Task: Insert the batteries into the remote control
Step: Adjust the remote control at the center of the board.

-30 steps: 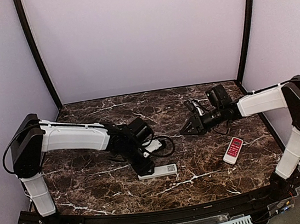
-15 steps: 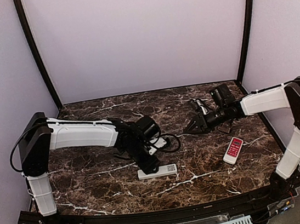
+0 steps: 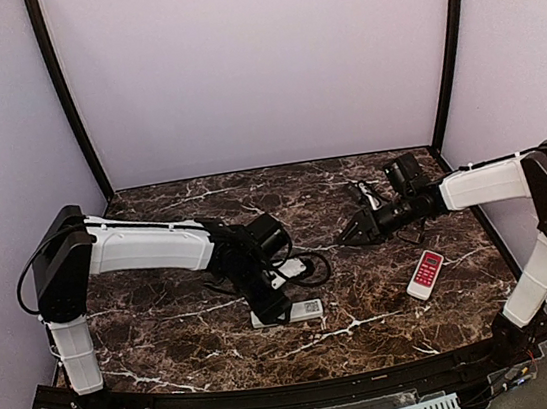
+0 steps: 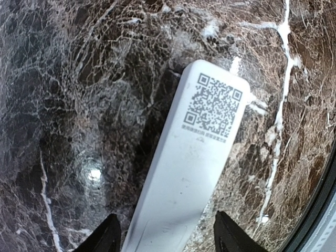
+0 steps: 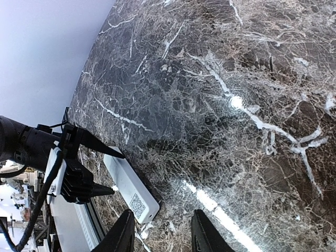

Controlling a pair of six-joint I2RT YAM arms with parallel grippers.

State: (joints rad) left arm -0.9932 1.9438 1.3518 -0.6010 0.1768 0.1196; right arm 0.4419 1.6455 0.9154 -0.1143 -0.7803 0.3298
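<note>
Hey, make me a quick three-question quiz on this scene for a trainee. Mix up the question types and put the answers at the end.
1. True or false: the remote control lies with its QR code facing up.
2. What is between the fingers of the right gripper? A) a battery B) a cable C) nothing
3. Short answer: which gripper has its fingers on either side of the remote control?

Key
1. True.
2. C; it is open over bare tabletop.
3. The left gripper, which is open.
</note>
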